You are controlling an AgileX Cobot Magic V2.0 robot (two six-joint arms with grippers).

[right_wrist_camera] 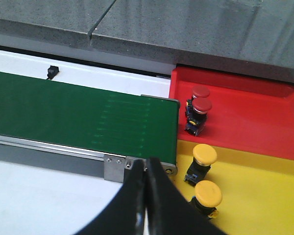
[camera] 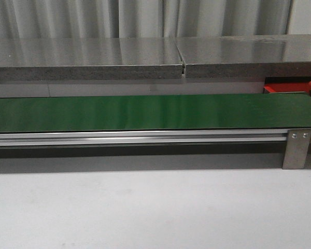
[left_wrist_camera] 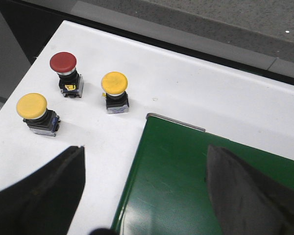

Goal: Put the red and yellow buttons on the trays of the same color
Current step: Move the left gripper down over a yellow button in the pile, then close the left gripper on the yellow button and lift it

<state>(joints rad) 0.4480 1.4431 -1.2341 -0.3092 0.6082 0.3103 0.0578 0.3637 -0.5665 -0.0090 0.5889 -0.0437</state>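
Waiting buttons: one red dome [left_wrist_camera: 62, 61], two yellow [left_wrist_camera: 31, 105] [left_wrist_camera: 114, 82], upright on smooth white desk [left_wrist_camera: 196, 93].
Left hand [left_wrist_camera: 144, 188]: dark fingers apart, empty.
Belt [right_wrist_camera: 78, 115]: glossy green, flat.
Right hand [right_wrist_camera: 146, 196]: fingers together, empty.
Red tray [right_wrist_camera: 255, 117]: two red buttons [right_wrist_camera: 201, 92] [right_wrist_camera: 202, 105].
Yellow tray [right_wrist_camera: 264, 191]: two yellow buttons [right_wrist_camera: 205, 154] [right_wrist_camera: 208, 193].

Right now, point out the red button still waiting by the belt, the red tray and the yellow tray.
red button [left_wrist_camera: 62, 61], left wrist view, on its domed cap.
red tray [right_wrist_camera: 255, 117], right wrist view, on bare floor.
yellow tray [right_wrist_camera: 264, 186], right wrist view, on bare floor.
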